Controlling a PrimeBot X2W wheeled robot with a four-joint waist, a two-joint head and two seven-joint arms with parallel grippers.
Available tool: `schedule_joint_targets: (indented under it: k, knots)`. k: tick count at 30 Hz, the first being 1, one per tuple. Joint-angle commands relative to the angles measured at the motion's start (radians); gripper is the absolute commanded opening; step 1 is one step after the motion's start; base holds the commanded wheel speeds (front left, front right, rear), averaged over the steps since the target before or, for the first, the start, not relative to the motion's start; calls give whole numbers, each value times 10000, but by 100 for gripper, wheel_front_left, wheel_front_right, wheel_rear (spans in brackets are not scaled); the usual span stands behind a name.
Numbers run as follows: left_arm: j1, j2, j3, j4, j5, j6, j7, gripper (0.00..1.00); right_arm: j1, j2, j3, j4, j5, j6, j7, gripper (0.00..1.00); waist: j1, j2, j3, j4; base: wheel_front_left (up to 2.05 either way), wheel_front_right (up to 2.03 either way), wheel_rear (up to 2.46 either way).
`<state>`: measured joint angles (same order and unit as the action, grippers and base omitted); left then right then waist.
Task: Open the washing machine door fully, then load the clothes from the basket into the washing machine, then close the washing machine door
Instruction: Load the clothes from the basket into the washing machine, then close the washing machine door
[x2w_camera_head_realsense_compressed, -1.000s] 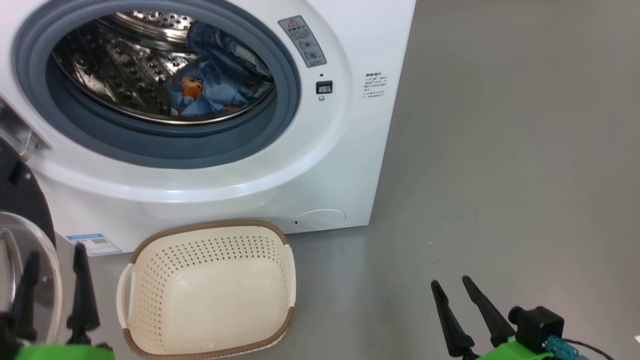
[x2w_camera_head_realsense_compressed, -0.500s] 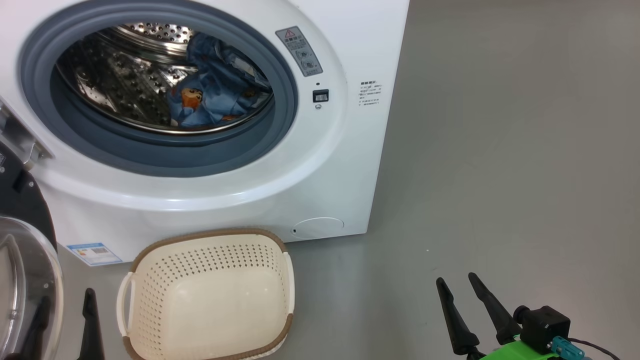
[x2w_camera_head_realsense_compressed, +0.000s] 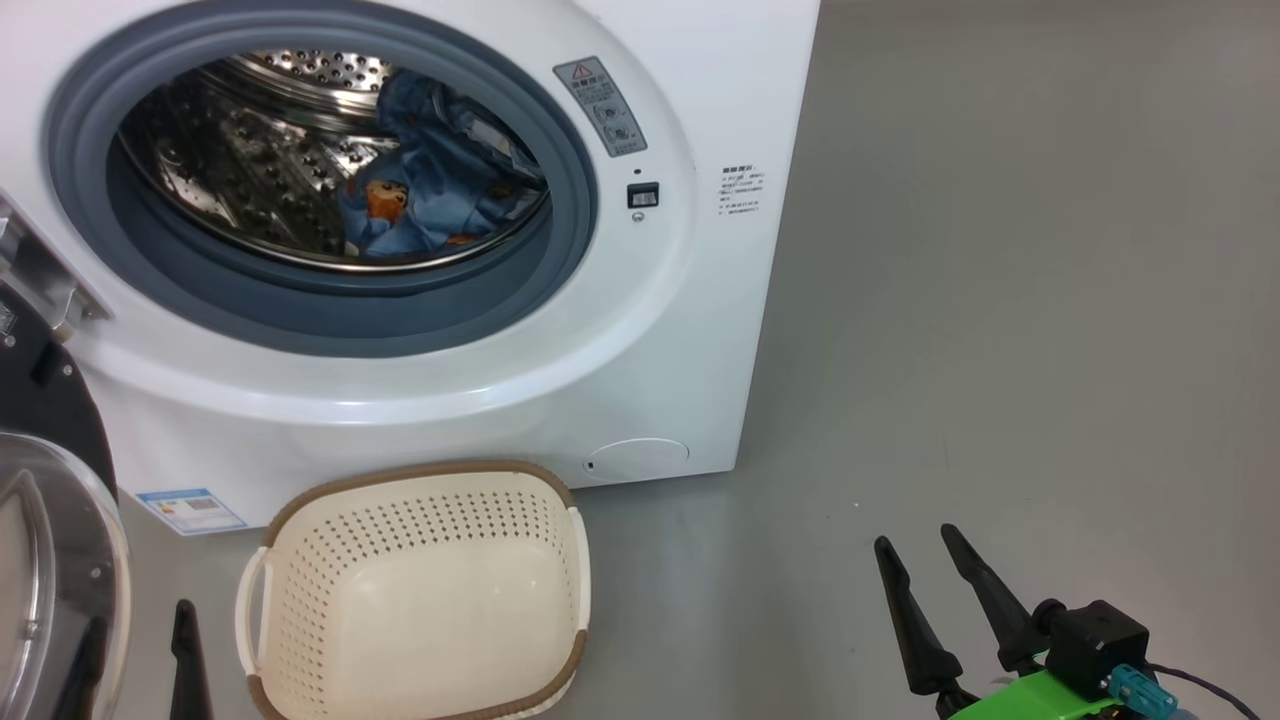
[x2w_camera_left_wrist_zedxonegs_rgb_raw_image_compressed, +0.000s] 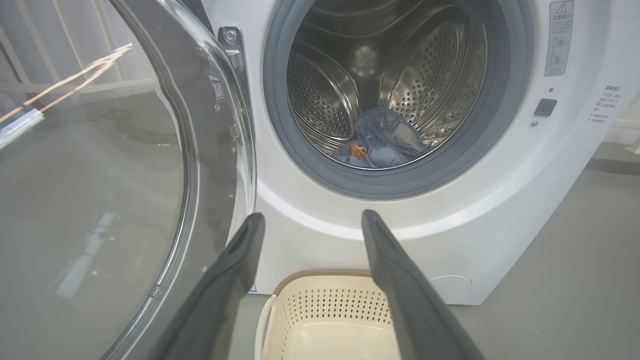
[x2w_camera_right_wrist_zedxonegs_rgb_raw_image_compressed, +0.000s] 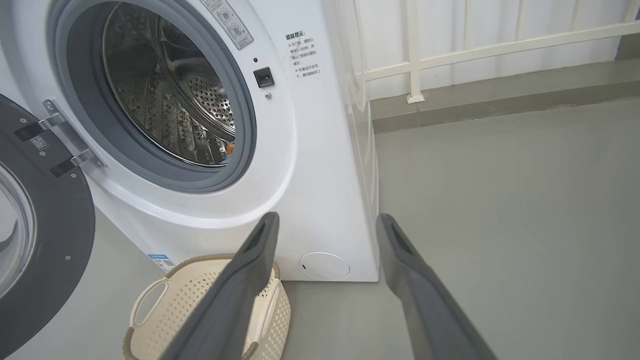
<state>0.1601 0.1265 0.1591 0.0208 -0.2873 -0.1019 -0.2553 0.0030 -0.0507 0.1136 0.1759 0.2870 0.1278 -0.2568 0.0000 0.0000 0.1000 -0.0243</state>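
Left wrist view: clothes (x2w_camera_left_wrist_zedxonegs_rgb_raw_image_compressed: 381, 141) lie in the washing machine (x2w_camera_left_wrist_zedxonegs_rgb_raw_image_compressed: 505, 200), beyond the left end effector (x2w_camera_left_wrist_zedxonegs_rgb_raw_image_compressed: 311, 216), its jaws apart and empty.

light: bright, even, diffuse | shadows: soft | glare: reflections on washing machine door (x2w_camera_left_wrist_zedxonegs_rgb_raw_image_compressed: 100, 200) glass | focus: sharp | wrist views: edges bowed

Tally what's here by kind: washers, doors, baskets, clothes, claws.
White front-loading washing machine: 1
Round glossy black door with clear glass bowl, swung open: 1
Cream perforated plastic basket, empty: 1
Light blue fabric bundle with orange prints, loaded: 1
Dark two-fingered claws, open (left claw, right claw): 2
Total: 6
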Motion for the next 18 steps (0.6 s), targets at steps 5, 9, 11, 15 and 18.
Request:
schedule_joint_targets:
  k: [5,9,11,15,18]
  knots:
    - [-105,21,389,-38,174,-102,-64,100,16,5,166,-355,-183,29,-49,100,0,0,-79,-4,0,0,0]
    - [-92,-56,396,-10,139,-158,-64,100,51,5,146,-376,-203,29,-49,100,0,0,-144,8,0,0,0]
    - [-76,-81,384,-2,136,-179,-64,100,69,5,148,-380,-214,29,-49,100,0,0,-171,11,0,0,0]
    - [-17,-53,299,9,309,-207,-64,100,103,5,164,-363,-313,29,-49,100,0,0,-253,20,0,0,0]
    - [5,-86,313,10,377,-217,-65,100,141,5,167,-347,-344,29,-49,100,0,0,-295,30,0,0,0]
